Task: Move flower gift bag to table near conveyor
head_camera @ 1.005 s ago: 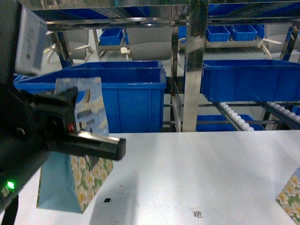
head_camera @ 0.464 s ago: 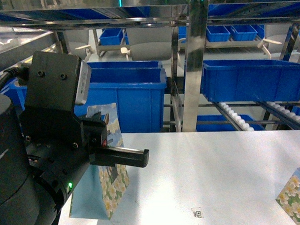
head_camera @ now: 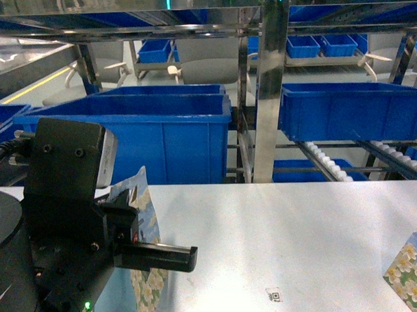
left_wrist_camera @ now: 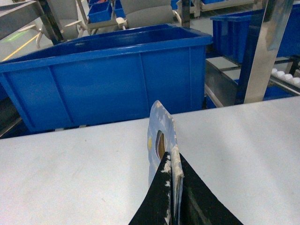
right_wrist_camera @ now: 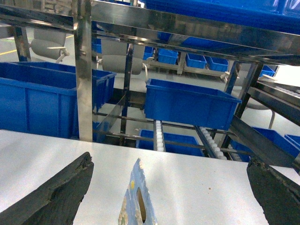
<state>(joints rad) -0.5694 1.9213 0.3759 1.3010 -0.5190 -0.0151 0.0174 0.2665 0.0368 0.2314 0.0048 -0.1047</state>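
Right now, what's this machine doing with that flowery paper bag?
The robot's left arm is carrying a flower gift bag, its left gripper pinched shut on the bag's top edge, over the near left part of the white table. Behind the table stands the steel conveyor rack with big blue bins. A second flowered bag sits at the table's right edge; the right gripper hangs open above it, not gripping.

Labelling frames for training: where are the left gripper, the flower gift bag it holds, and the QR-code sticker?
left gripper (left_wrist_camera: 171, 183), left wrist view, between fingertips.
flower gift bag (left_wrist_camera: 159, 123), left wrist view, top edge.
QR-code sticker (head_camera: 273, 295), head view, centre.
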